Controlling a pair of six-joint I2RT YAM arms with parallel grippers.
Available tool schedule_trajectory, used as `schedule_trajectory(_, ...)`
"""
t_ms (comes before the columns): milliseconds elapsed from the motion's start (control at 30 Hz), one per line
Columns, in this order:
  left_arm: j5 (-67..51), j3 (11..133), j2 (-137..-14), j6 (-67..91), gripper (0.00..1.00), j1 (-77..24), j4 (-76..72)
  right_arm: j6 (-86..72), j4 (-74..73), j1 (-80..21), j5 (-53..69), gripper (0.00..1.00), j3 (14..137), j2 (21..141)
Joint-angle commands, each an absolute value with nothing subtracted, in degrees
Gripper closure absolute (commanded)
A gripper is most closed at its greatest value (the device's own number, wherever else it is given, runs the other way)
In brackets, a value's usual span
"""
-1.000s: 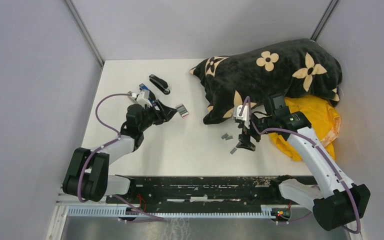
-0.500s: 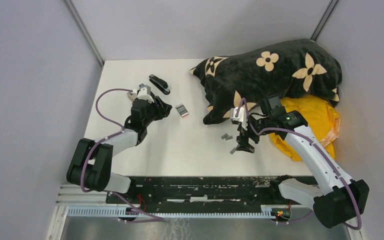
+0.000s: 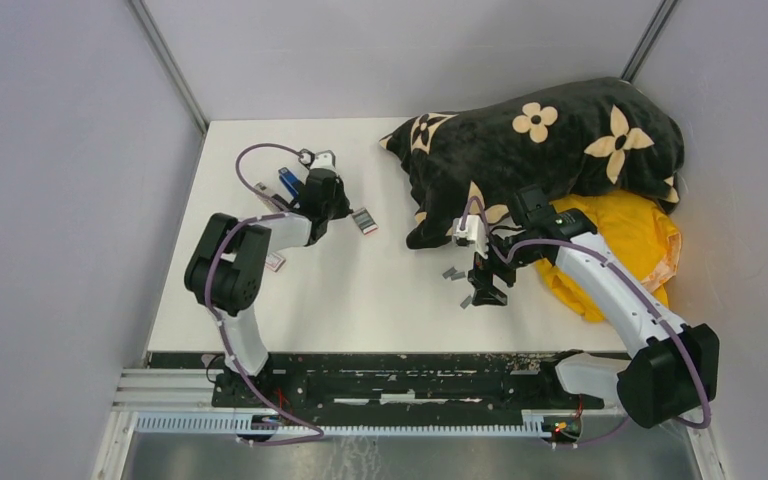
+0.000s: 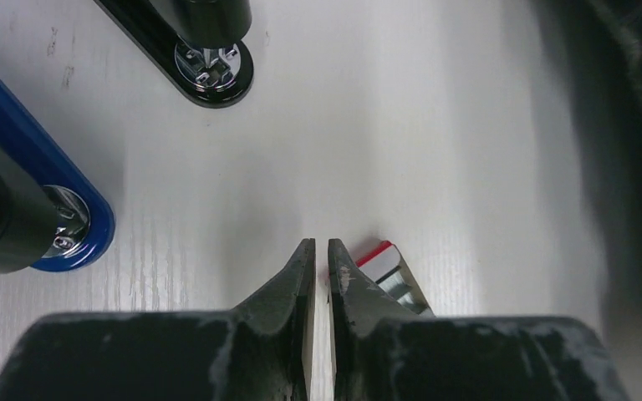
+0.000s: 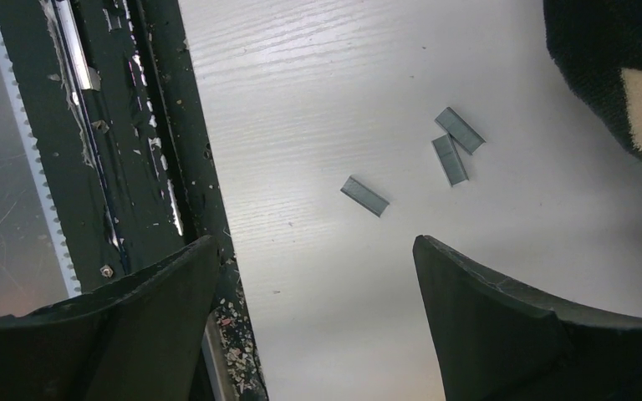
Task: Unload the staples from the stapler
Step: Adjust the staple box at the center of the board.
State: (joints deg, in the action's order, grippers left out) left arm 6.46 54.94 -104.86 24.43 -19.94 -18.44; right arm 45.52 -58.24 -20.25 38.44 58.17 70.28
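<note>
A black stapler (image 4: 196,38) lies ahead of my left gripper (image 4: 322,246), and a blue stapler (image 4: 17,192) lies to its left (image 3: 288,182). The left gripper (image 3: 335,208) hovers low over the table with its jaws almost touching and nothing between them. Three short grey strips of staples (image 5: 364,195) lie loose on the table near the front (image 3: 453,273). My right gripper (image 5: 318,251) hangs open well above the table beside them (image 3: 485,290), holding nothing.
A small white-and-red box (image 4: 389,267) sits just right of the left fingertips (image 3: 363,221). A black flowered cushion (image 3: 550,140) and a yellow cloth (image 3: 635,240) fill the back right. The black front rail (image 5: 134,150) runs along the table edge.
The left arm swung toward the back and down, and its jaws closed from wide to almost touching. The right gripper sank slightly and stayed open.
</note>
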Motion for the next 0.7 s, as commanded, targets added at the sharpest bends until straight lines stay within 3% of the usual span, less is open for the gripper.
schedule_trajectory(0,13.1,61.4,-109.2,19.0,0.84,-20.7,-13.2,46.8,-59.2,-20.5,38.0,0.07,61.1,70.5)
schedule_trajectory(267,10.4,69.0,-114.9,18.1,0.84,-20.7,-6.2,47.3,-60.2,-20.5,38.4,0.07,61.7,71.4)
schedule_trajectory(667,5.7,67.8,-114.2,18.8,0.85,-22.1,-2.8,47.5,-60.6,-20.5,38.7,0.07,61.9,70.9)
